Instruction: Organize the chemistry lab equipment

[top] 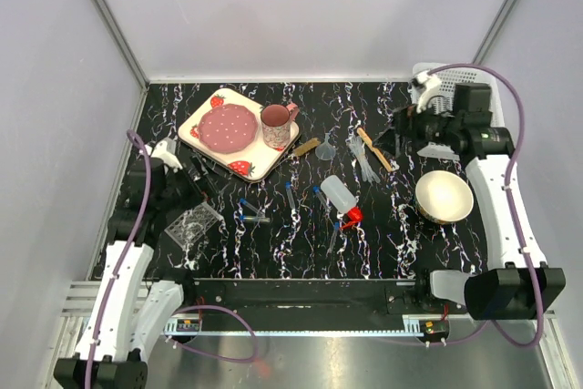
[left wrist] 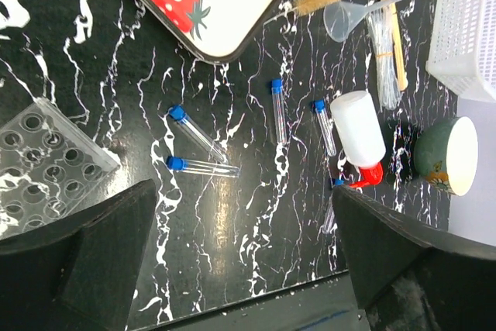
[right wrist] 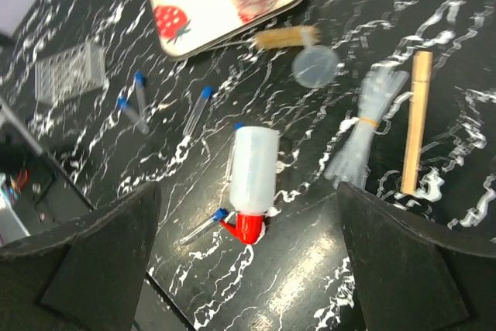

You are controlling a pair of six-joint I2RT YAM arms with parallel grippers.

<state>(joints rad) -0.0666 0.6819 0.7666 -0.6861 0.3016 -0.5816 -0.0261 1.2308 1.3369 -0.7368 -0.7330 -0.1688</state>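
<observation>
Left gripper (left wrist: 240, 257) and right gripper (right wrist: 248, 265) both hang fully spread and empty on either side of the loose blue-capped tubes (left wrist: 198, 133), which lie between the tube rack (left wrist: 46, 160) and the squeeze bottle (right wrist: 254, 180); a glancing finger could roll them, notably the one tucked against the bottle's red cap, clearest from the right wrist.

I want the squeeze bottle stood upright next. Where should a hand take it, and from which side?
Take the squeeze bottle by the middle of its translucent body, coming straight down and closing across its width. It lies flat, so both round sides are exposed; the red cap is narrow, with a blue-capped tube right beside it.
</observation>
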